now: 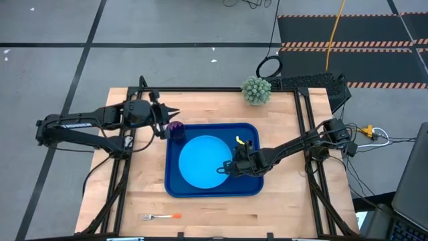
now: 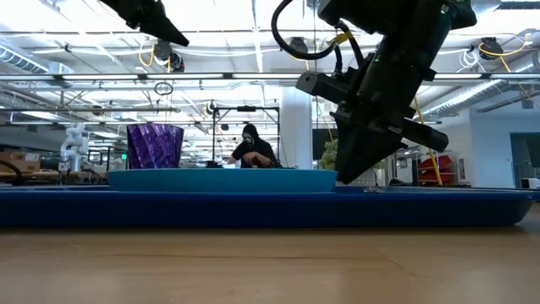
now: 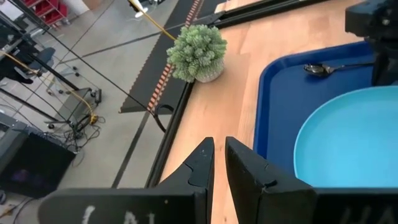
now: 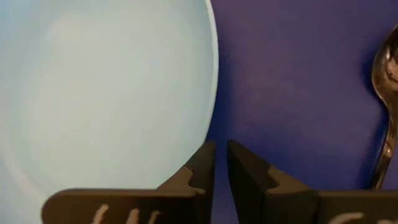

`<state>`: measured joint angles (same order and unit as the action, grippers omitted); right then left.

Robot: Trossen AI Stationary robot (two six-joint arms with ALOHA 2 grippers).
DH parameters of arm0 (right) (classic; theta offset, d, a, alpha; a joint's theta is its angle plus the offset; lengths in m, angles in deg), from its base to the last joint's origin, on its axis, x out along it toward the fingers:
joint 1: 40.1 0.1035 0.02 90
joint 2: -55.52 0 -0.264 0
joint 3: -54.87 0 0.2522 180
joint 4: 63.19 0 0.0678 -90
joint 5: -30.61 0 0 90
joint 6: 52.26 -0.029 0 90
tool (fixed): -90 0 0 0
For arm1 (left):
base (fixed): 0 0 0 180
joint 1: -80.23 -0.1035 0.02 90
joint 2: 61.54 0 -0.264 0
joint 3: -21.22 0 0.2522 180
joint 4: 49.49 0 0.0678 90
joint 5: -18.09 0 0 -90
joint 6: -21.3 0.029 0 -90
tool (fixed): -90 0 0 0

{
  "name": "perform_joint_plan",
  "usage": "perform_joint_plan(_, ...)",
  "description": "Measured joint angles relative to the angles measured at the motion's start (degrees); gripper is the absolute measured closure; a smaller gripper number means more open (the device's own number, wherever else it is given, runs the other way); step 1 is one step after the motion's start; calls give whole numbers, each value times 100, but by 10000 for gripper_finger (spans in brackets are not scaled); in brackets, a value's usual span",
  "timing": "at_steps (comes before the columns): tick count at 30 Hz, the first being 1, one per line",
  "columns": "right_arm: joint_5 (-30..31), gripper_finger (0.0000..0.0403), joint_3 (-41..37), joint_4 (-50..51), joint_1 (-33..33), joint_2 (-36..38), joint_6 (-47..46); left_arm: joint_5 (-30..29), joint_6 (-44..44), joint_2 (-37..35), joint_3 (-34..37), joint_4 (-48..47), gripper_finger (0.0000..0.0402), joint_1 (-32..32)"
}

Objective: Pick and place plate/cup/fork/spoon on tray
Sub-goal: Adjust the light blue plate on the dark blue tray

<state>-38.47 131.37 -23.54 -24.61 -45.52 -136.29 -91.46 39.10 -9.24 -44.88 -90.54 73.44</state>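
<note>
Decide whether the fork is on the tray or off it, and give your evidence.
Off. The fork lies on the bare wooden table near its front edge, apart from the tray, which holds the plate, cup and spoon.

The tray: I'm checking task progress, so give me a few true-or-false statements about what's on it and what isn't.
1. The plate lies on the tray. True.
2. The fork is on the tray. False: it lies on the bare table, near the front edge, apart from the tray.
3. The cup stands at a corner of the tray. True.
4. The spoon lies on top of the plate. False: it lies on the tray floor beside the plate.
5. The right hand holds the spoon. False: its narrow jaws are empty, low over the plate's edge.
</note>
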Motion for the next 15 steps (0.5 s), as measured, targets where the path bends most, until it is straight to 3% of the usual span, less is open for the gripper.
perform_joint_plan(15, -5, 367, 2, -51, 0, 10, 265, -2, -18, -105, 127, -3, 357, 0)
